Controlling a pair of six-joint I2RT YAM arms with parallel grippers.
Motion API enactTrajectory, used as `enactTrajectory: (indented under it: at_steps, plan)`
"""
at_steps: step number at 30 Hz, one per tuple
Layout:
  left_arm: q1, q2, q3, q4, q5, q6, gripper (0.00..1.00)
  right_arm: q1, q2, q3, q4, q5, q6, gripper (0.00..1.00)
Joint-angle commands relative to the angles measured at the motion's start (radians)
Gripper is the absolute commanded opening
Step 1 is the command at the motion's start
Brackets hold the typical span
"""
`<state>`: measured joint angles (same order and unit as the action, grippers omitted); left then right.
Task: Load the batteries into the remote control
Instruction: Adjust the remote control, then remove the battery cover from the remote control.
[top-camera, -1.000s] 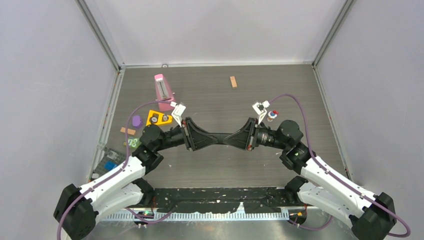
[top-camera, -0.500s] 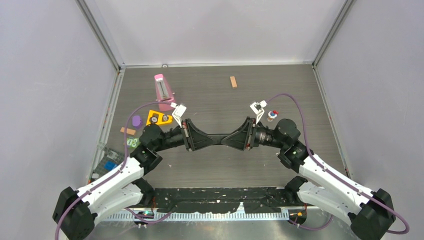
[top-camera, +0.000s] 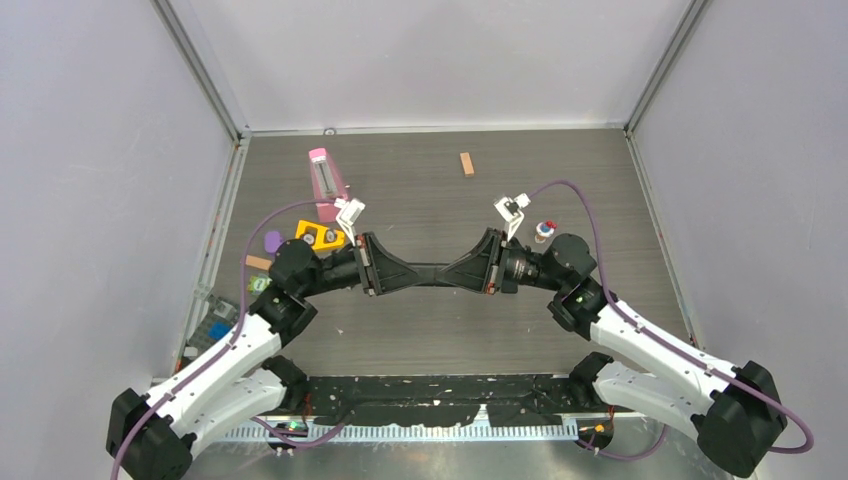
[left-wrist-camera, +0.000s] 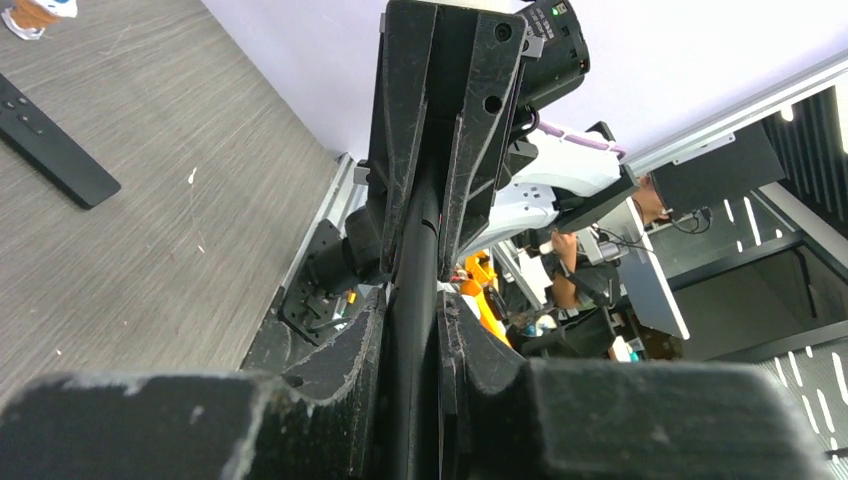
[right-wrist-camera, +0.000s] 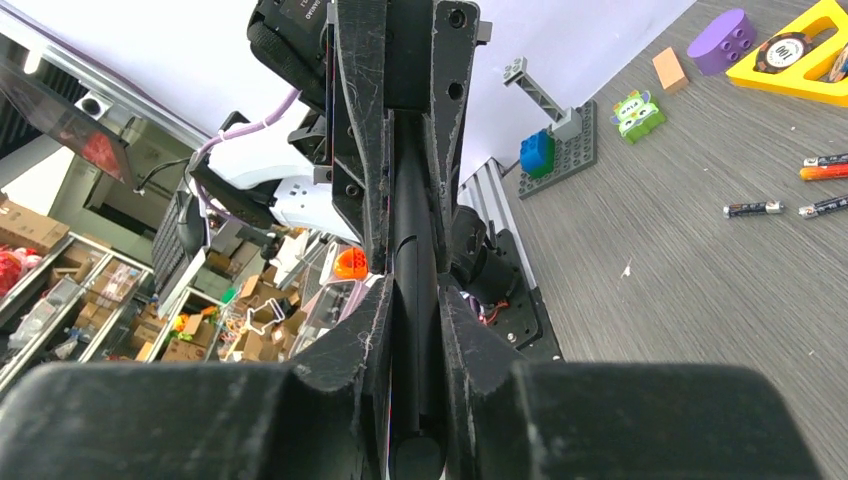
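Note:
A slim black bar (top-camera: 428, 272) hangs above the table, held at both ends. I cannot tell whether it is the remote control or a part of it. My left gripper (top-camera: 402, 272) is shut on its left end, seen between its jaws in the left wrist view (left-wrist-camera: 415, 300). My right gripper (top-camera: 455, 272) is shut on its right end (right-wrist-camera: 412, 290). A second black bar with buttons (left-wrist-camera: 48, 138) lies flat on the table. Several batteries (right-wrist-camera: 752, 209) lie loose on the table in the right wrist view, one with an orange-red casing (right-wrist-camera: 822, 172).
A pink stand (top-camera: 323, 180), an orange wedge (top-camera: 318, 235), a purple piece (top-camera: 273, 242) and toy bricks (right-wrist-camera: 560, 150) sit at the left. A small bottle (top-camera: 543, 232) stands right of centre. A tan block (top-camera: 466, 163) lies at the back.
Both arms have shifted to the left and a little toward the back, carrying the black bar between them. My left gripper has closed further on the bar; my right grip is unchanged.

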<state>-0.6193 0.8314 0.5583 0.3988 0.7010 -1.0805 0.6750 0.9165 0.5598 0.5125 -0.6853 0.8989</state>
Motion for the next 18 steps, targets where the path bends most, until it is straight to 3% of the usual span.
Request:
enactTrajectory:
  at_steps: [1, 8, 14, 18]
  plan:
    - [0.053, -0.024, 0.048, 0.017, -0.03, -0.062, 0.0, -0.002, 0.009, -0.031, 0.026, 0.042, -0.003, 0.08]
    - [0.109, -0.06, 0.033, -0.022, -0.025, -0.061, 0.0, -0.005, 0.012, -0.039, 0.038, 0.073, 0.016, 0.12]
    - [0.116, -0.057, 0.038, -0.046, 0.003, -0.037, 0.0, -0.006, 0.031, -0.019, -0.023, 0.162, 0.028, 0.32]
    - [0.119, -0.056, 0.059, -0.107, 0.008, -0.008, 0.0, -0.006, 0.039, -0.018, -0.055, 0.205, 0.03, 0.5]
